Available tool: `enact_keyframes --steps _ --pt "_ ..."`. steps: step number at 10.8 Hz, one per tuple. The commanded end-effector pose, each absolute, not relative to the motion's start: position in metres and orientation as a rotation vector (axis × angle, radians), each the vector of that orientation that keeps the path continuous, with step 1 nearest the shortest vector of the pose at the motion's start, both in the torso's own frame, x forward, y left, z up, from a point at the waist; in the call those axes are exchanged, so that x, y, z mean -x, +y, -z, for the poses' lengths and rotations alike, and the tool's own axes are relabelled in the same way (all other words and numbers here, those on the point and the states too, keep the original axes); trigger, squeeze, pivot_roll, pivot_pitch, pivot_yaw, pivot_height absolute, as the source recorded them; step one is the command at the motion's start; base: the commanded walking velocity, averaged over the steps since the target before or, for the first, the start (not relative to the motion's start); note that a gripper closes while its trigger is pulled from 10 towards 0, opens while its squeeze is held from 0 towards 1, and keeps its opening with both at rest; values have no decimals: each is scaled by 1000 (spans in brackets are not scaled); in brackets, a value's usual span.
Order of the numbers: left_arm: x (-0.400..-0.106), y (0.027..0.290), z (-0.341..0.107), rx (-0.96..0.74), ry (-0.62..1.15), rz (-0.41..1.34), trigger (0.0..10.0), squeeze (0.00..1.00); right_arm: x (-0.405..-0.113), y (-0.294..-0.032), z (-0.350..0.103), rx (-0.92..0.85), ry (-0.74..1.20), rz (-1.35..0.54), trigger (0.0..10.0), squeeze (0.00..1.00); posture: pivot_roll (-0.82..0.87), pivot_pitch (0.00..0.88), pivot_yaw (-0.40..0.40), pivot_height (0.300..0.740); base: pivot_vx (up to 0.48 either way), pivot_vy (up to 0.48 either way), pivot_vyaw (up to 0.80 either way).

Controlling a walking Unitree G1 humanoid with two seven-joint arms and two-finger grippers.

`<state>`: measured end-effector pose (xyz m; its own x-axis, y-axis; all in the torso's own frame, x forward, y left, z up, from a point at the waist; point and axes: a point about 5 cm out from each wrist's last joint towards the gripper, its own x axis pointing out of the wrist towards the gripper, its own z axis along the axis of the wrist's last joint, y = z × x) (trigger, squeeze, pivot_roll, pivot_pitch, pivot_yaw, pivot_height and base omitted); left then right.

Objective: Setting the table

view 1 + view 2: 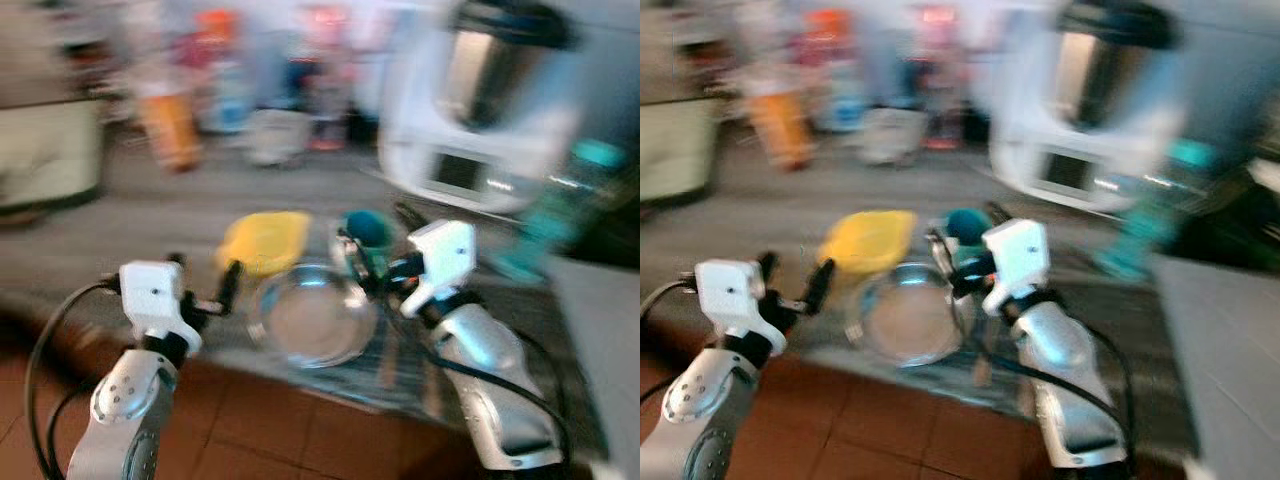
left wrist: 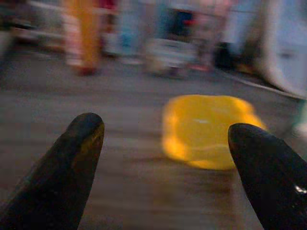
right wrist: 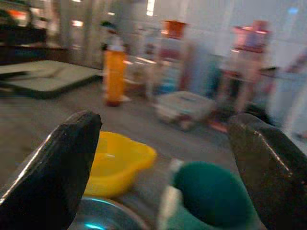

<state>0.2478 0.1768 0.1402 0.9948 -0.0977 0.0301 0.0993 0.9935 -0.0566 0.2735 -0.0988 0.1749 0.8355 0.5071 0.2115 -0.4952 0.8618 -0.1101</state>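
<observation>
Metal bowl (image 1: 312, 318), lower centre on the counter edge, yellow bowl (image 1: 265, 240) just behind; left gripper (image 1: 205, 290) and right gripper (image 1: 362, 262) flank it, fingers parted, empty, probably poised for pickup.

Two silver arms are raised from the bottom edge of the blurred head views, one at lower left, one at lower right. The left gripper (image 1: 205, 283) is held at centre-left, its black fingers (image 2: 72, 163) spread wide apart. The right gripper (image 1: 362, 258) is held just right of centre, its fingers (image 3: 57, 167) likewise parted.
</observation>
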Motion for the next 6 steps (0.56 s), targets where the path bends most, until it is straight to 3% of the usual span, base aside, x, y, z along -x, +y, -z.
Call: enact_keyframes --steps 1,6 --pt "-251 177 -143 48 -45 75 10000 0 -273 -101 -180 62 -250 -522 10000 0 168 0 -34 740 0 0 800" --pt "-251 180 -142 -77 -63 -28 10000 0 -273 -103 -178 65 -242 -511 10000 0 169 0 -34 740 0 0 800"
